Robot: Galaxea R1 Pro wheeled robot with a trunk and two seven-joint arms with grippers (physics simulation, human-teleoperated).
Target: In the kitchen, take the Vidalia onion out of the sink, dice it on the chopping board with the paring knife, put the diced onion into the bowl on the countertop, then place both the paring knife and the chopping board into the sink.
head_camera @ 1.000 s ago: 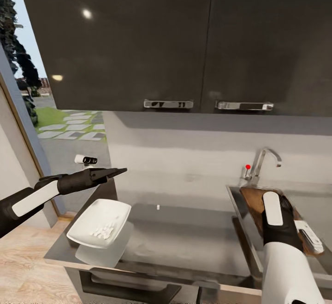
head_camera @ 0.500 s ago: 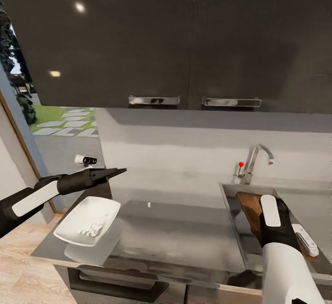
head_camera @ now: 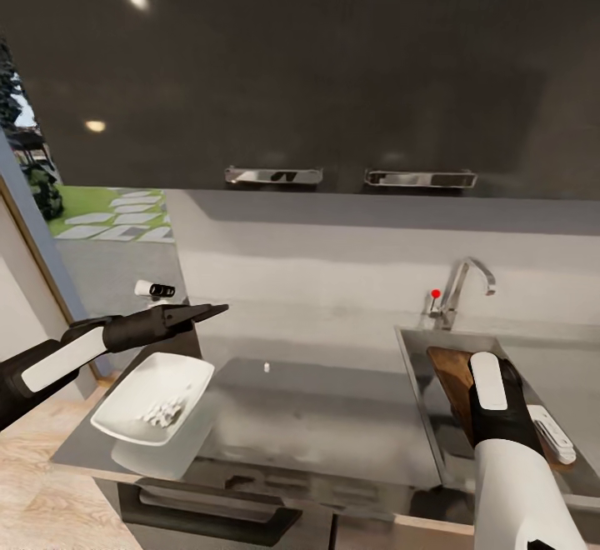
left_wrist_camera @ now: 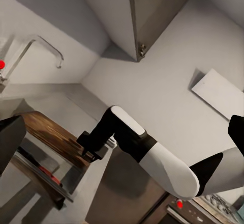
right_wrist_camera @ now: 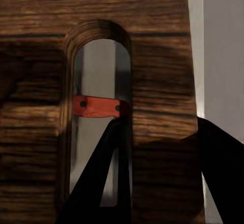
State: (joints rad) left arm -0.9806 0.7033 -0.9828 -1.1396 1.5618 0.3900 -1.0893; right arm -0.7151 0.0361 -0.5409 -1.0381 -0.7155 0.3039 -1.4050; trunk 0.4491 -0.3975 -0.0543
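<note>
The chopping board [head_camera: 452,379] is seen held over the sink [head_camera: 417,358], its far end toward the tap [head_camera: 463,283], with the right arm lowered over it. In the right wrist view the right claw [right_wrist_camera: 155,178] is set at the board's handle slot [right_wrist_camera: 99,117]: one finger [right_wrist_camera: 99,183] enters the slot and the other lies past the board's edge, so the claw is judged clamped on the board there, a grip suited to lowering it flat. The paring knife [right_wrist_camera: 99,106] is visible through the slot, beneath the board. The bowl [head_camera: 146,398], holding pale diced onion [head_camera: 162,410], rests at the table's [head_camera: 333,417] left edge. The left claw [head_camera: 212,310] is wide open, above the bowl and clear of the sink.
</note>
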